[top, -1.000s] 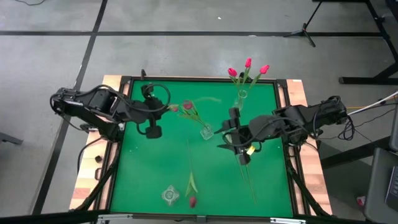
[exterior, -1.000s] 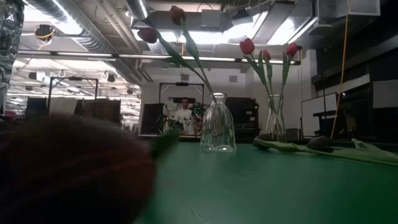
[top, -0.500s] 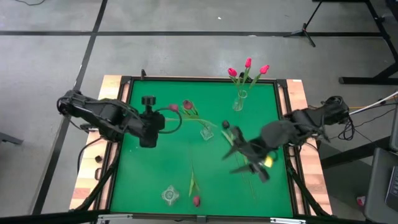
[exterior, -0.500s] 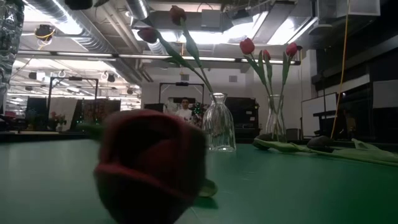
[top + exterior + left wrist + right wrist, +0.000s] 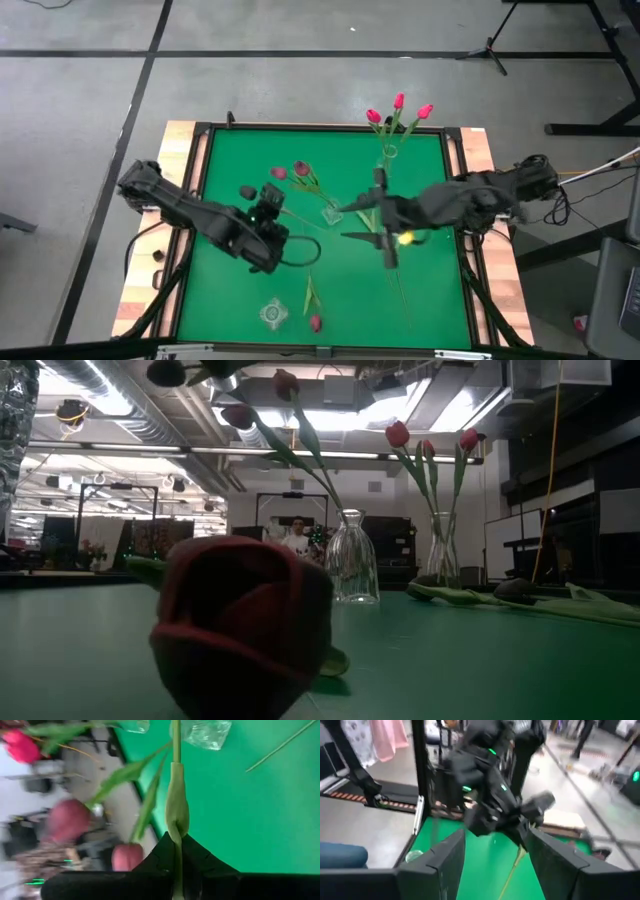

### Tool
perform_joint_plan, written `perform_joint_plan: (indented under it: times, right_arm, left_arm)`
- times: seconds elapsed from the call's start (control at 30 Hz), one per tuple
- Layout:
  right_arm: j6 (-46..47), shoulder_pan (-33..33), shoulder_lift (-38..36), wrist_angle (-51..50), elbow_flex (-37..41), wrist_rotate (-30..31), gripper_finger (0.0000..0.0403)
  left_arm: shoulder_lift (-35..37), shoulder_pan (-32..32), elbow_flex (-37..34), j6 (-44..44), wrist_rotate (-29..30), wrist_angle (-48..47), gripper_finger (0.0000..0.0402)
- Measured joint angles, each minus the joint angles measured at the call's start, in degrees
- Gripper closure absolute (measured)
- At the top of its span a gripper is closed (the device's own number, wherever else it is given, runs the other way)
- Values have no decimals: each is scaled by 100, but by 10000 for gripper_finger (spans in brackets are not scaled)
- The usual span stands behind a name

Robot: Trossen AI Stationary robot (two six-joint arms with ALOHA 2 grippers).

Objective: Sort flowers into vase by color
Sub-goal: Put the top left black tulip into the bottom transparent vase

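Over mid mat, left pincer (image 5: pixel 176 851) clamped on tulip stem (image 5: pixel 176 795), moved nearer front, right pincer (image 5: pixel 492 855) open.

We've got one cam straight overhead, one at tabletop level, both catching the clear glass bottle-shaped vase (image 5: pixel 331 211) (image 5: pixel 351 558).

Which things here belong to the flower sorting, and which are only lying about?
Belong: pink tulips in far vase; mauve tulips in middle vase; empty vase; lying tulip; stem in left gripper's shut jaws.
Only about: floor stand; cable; person behind.
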State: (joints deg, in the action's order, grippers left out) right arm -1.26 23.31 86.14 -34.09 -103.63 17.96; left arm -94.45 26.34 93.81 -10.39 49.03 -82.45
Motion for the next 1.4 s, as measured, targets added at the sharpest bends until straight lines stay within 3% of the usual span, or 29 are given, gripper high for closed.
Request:
perform_joint_plan:
  times: [0.4,0.67,1.4]
  right_arm:
    - [688,-621,677,-344,9,-1022,189]
    - [859,-813,891,-233,13,-1159,189]
    - [1066,-1226,1306,-543,11,-1305,189]
  left_arm:
    - [-195,695,-1,-705,2243,30,396]
    - [-195,801,-1,-1931,3087,670,396]
    - [-195,781,-1,-3076,3269,860,396]
